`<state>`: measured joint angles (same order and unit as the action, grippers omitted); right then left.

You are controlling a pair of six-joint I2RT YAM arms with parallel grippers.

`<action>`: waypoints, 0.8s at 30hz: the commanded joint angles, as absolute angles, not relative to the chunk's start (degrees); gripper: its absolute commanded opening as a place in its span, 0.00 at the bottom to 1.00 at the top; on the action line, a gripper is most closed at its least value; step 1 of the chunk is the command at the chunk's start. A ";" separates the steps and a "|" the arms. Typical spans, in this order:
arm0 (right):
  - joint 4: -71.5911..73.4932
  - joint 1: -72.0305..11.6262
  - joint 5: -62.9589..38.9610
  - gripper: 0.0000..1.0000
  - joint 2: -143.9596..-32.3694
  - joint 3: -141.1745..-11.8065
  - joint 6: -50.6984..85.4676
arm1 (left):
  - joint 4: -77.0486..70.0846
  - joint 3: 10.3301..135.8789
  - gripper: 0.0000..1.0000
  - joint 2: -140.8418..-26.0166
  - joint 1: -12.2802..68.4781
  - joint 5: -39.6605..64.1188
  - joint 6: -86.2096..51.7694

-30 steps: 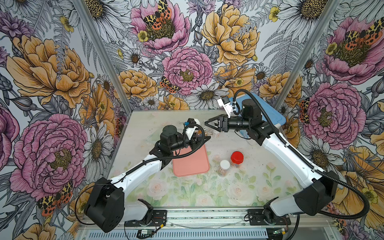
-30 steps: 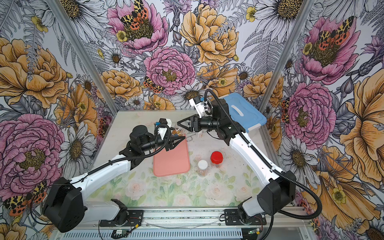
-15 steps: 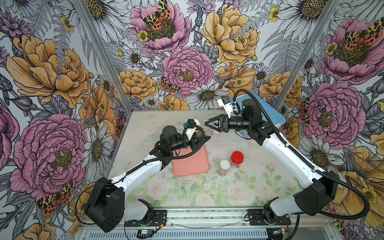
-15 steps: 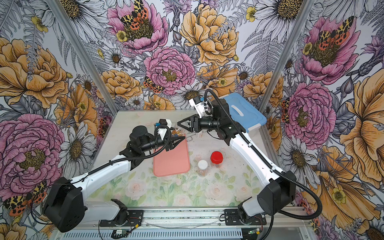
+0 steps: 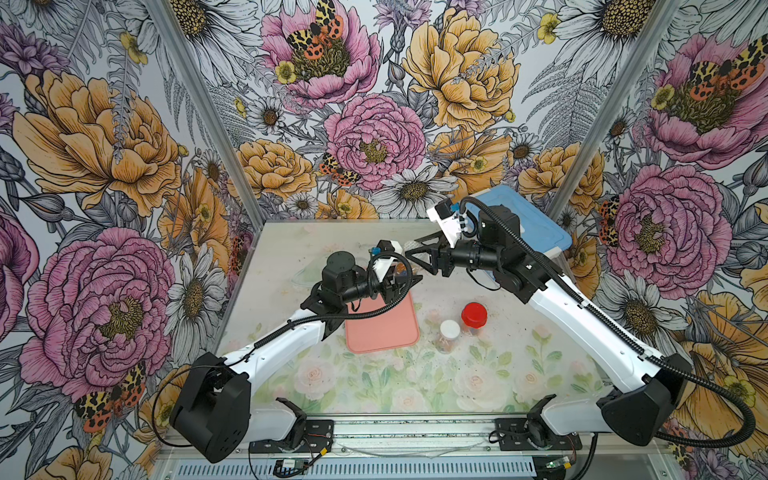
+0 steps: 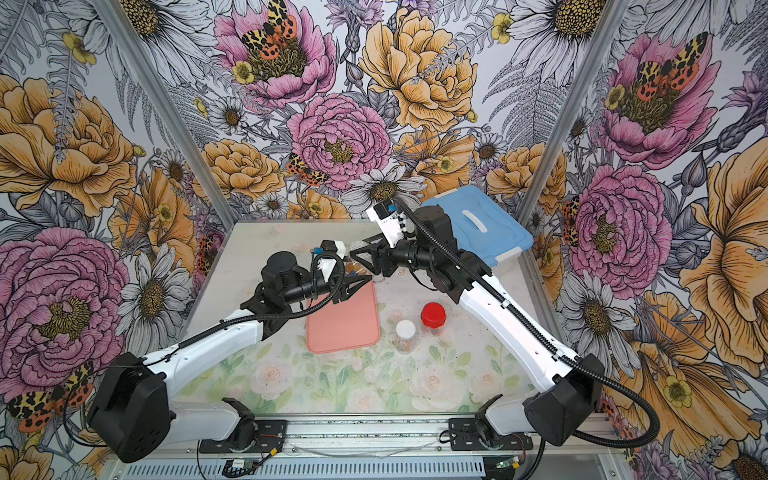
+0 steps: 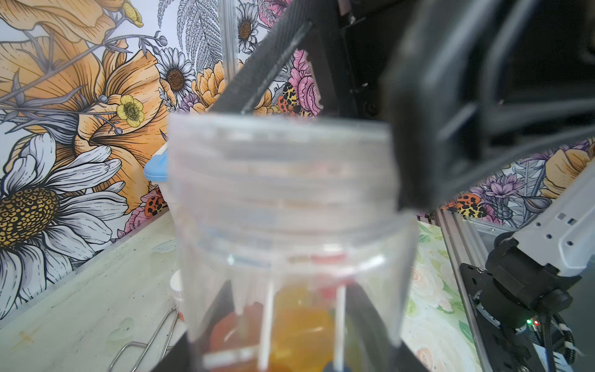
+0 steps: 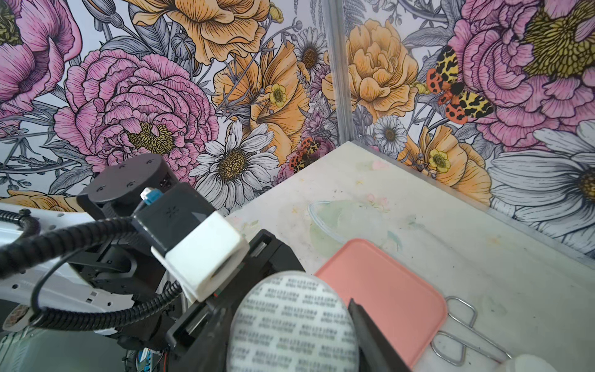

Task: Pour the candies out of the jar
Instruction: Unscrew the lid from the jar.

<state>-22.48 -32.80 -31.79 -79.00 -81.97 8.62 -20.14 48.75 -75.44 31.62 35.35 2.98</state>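
Note:
A clear plastic jar [image 7: 289, 244] is held upright over the far end of the pink tray [image 5: 386, 328]. My left gripper [image 7: 289, 338] is shut on its body. Through its wall show the candies [image 7: 299, 319], orange and red heads on white sticks. My right gripper [image 8: 293, 328] is shut on the jar's lid [image 8: 289, 319], a round cap with a white printed top, one dark finger [image 8: 370, 335] on its side. In both top views the two grippers [image 5: 409, 266] [image 6: 359, 266] meet nose to nose, and the jar [image 6: 356, 268] is mostly hidden between them.
A red-lidded jar [image 5: 473, 313] and a white-lidded jar [image 5: 449, 330] stand right of the tray. A blue-lidded bin [image 5: 532, 224] sits at the back right. A clear dish [image 5: 307, 274] lies at the back left, and a wire clip [image 8: 463, 325] beside the tray.

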 commanded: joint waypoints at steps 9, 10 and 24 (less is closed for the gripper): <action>-20.32 -31.95 -30.61 0.34 -75.20 -80.79 3.09 | -16.79 47.75 0.00 -75.46 29.74 34.51 -1.93; -20.39 -31.34 -33.83 0.35 -75.51 -80.77 3.82 | -18.74 47.20 0.00 -75.20 28.91 36.10 -3.19; -20.36 -26.46 -54.05 0.36 -78.74 -82.51 5.98 | -26.48 49.58 0.00 -75.37 25.92 55.36 -12.48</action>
<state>-20.97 -27.81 -50.70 -78.59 -80.64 6.98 -25.93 47.86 -75.44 27.92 54.74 -8.08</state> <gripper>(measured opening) 0.550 0.560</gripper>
